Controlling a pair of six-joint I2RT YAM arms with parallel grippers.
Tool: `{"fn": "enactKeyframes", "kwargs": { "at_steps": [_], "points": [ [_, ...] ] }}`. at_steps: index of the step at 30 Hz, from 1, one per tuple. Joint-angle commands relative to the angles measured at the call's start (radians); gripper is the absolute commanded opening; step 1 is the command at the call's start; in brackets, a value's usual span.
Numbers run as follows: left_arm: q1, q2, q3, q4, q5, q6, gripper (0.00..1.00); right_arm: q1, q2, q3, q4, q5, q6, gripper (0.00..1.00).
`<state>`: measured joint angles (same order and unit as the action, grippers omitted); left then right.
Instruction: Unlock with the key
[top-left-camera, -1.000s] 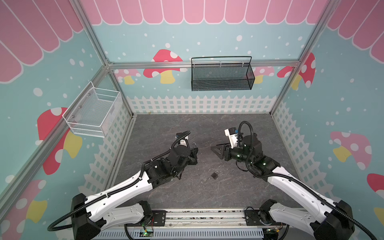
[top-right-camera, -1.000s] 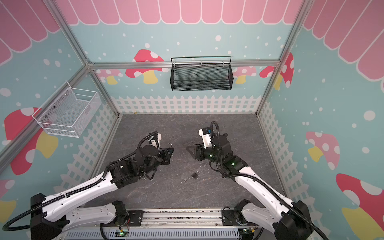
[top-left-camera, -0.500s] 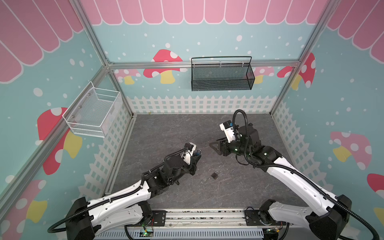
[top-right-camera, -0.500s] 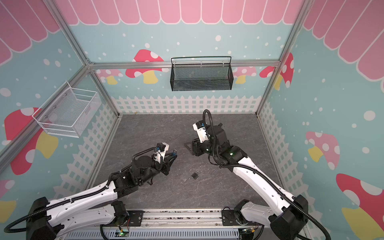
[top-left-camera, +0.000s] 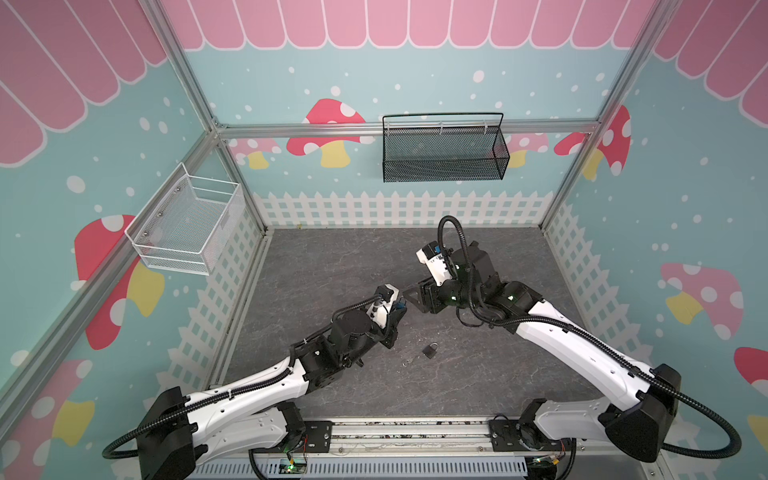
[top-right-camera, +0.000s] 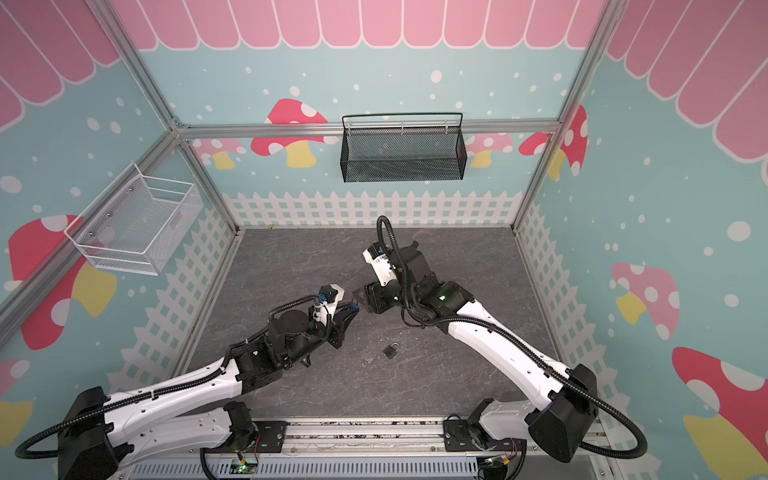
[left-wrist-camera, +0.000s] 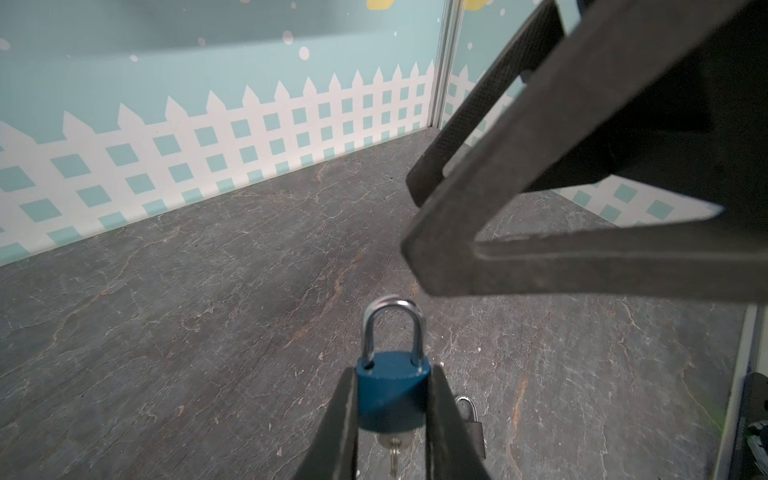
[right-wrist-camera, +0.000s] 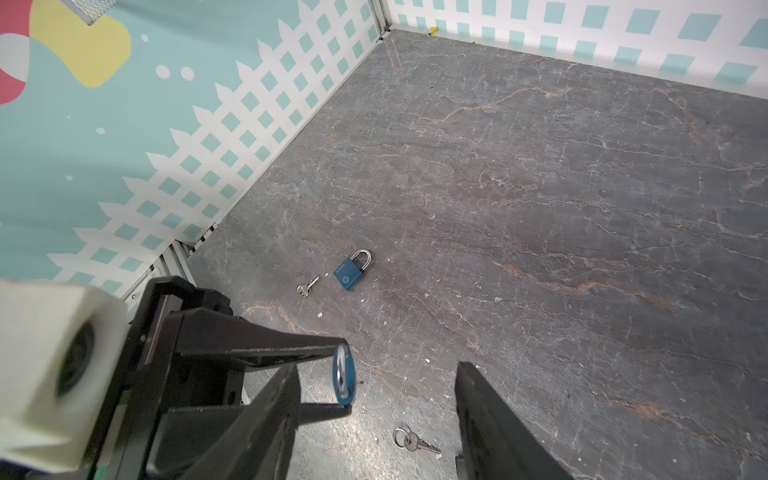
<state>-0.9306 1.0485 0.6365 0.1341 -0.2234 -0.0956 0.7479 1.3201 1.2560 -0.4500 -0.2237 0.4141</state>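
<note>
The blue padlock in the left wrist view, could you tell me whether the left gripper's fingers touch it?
Touching. The left wrist view shows the left gripper, its fingers pressed against both sides of the blue padlock, no gap.

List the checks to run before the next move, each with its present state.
1. Left gripper clamped on blue padlock: ok.
2. Its shackle released: not ok, both legs seated.
3. Right gripper open: ok.
4. Key seated in that padlock's keyhole: ok.
5. Loose key lying near right gripper: ok.
6. Second padlock lying apart from both grippers: ok.
</note>
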Motion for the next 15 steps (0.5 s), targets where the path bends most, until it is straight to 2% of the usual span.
{"fn": "enactKeyframes", "kwargs": {
  "at_steps": [1, 15],
  "points": [
    [0.003, 0.003, 0.011, 0.033, 0.005, 0.029, 0.0, 0.017, 0.028, 0.037, -0.044, 0.048, -0.04, 0.62],
    [0.001, 0.004, 0.011, 0.019, -0.005, 0.03, 0.0, 0.039, 0.118, 0.126, -0.147, 0.179, -0.067, 0.64]
  ]
}}
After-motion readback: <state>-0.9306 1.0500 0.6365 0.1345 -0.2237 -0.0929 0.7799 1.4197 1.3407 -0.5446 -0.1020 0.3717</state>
